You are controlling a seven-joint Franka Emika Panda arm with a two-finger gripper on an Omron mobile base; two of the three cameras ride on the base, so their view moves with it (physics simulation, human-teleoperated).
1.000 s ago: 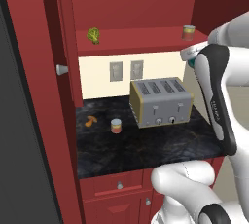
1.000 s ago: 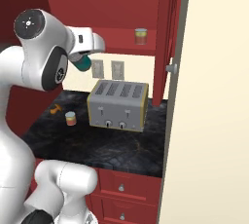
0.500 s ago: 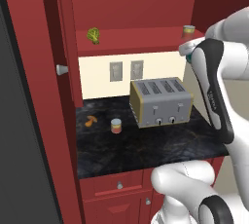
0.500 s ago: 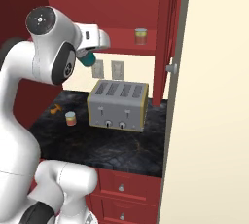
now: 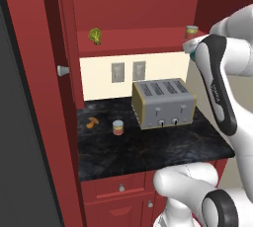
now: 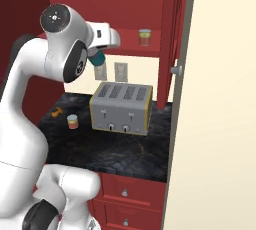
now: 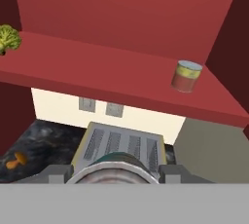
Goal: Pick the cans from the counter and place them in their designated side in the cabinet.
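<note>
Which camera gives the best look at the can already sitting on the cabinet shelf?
The hand view: the can on the shelf stands whole and large, silvery top and red-and-yellow label clear. The right base view shows it smaller, beside the arm. In the left base view it is tiny, just above the arm.

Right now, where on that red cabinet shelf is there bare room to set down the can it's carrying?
The flat red shelf board lies bare between the green leafy lump at its left end and the red-and-yellow-labelled can near its right end. Only those two ends are taken. The gripper holds the teal-labelled can below the shelf's front edge.
</note>
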